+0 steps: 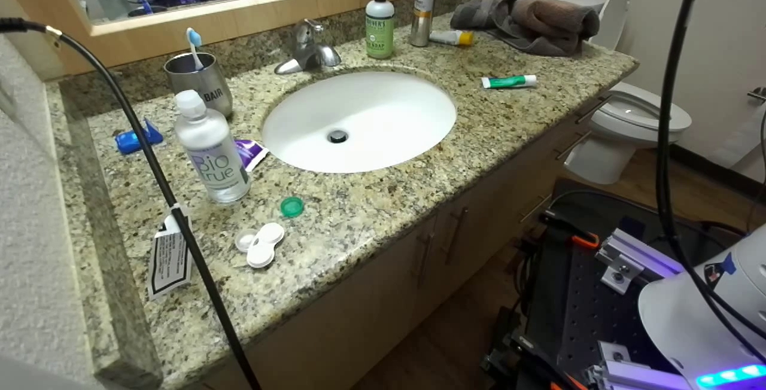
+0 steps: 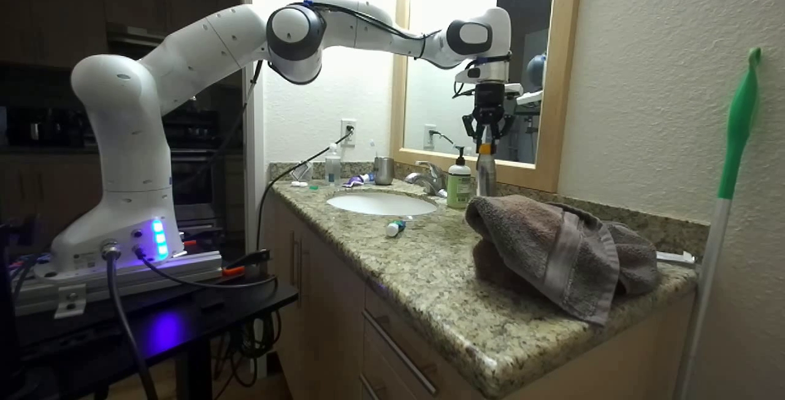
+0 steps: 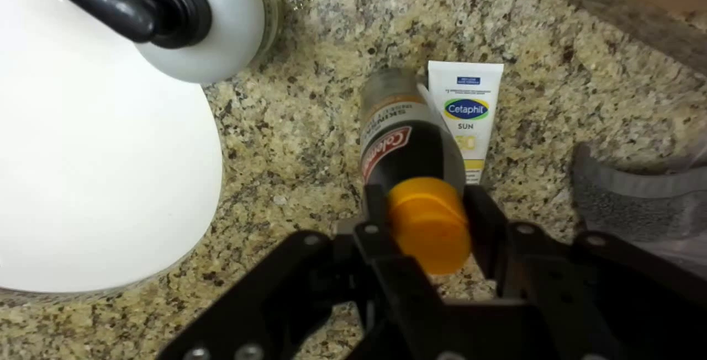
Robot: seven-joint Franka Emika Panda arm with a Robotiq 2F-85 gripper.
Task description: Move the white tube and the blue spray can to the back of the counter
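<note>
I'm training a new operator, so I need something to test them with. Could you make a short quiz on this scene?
1. Fill in: the brand on the white tube reads ____.
2. Which thing is in the gripper?
A) soap bottle
B) spray can
C) toothbrush
3. True or false: the white tube stands upright.

Key:
1. Cetaphil, readable in the wrist view.
2. B; its orange cap is between the fingers.
3. False; it lies on the counter beside the spray can.
</note>
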